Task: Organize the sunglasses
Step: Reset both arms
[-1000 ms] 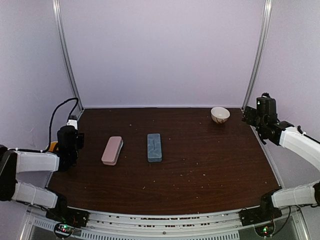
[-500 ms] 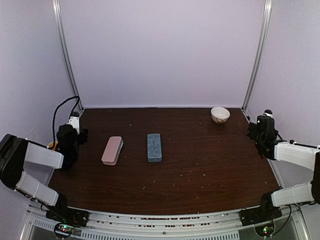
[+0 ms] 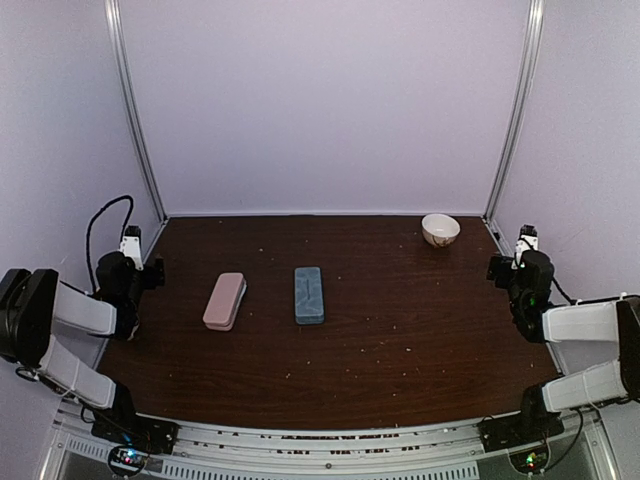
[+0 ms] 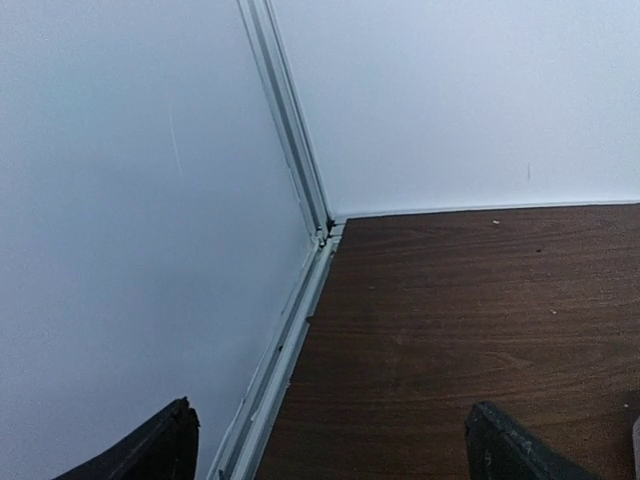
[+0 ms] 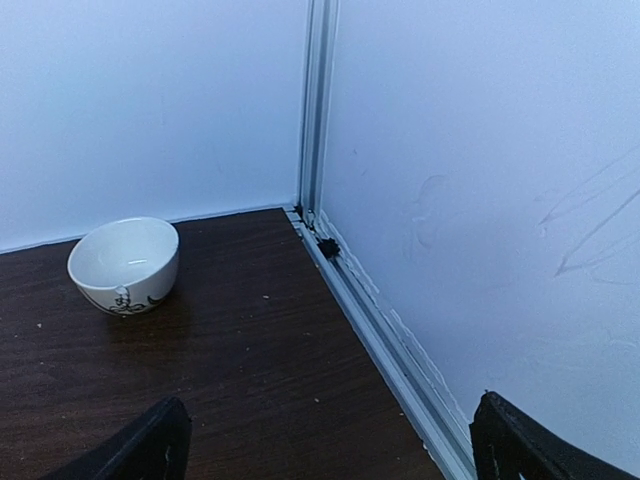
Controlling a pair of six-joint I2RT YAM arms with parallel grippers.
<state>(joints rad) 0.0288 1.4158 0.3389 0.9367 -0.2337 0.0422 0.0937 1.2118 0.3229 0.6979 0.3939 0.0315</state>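
The left gripper (image 4: 335, 448) sits at the left edge of the table (image 3: 400, 330), close to the side wall. Its two dark fingers (image 4: 165, 445) are spread wide with nothing between them, so it is released and grasps nothing. Its wrist view looks toward the far left corner, where a metal post (image 4: 290, 120) rises at the meeting of the two pale walls and dark wood grain runs out ahead. The right gripper (image 5: 335, 442) mirrors it at the right edge of the table, beside the rail along the right wall. Its fingers are likewise wide apart and hold nothing. Ahead of it and to its left a white bowl (image 5: 124, 264) with a dark pattern near its base stands upright, near the far right corner but not touching either wall. Left of the table's middle lie two oblong cases side by side but apart, both closed: a pink case (image 3: 224, 300), slightly angled, and a grey-blue case (image 3: 309, 294) to its right, its long side running away from the arms. Both cases are well apart from either gripper. The sunglasses cannot be seen in any view — neither the dark pair nor the wire-framed pair — and whether they lie inside the closed cases cannot be told.
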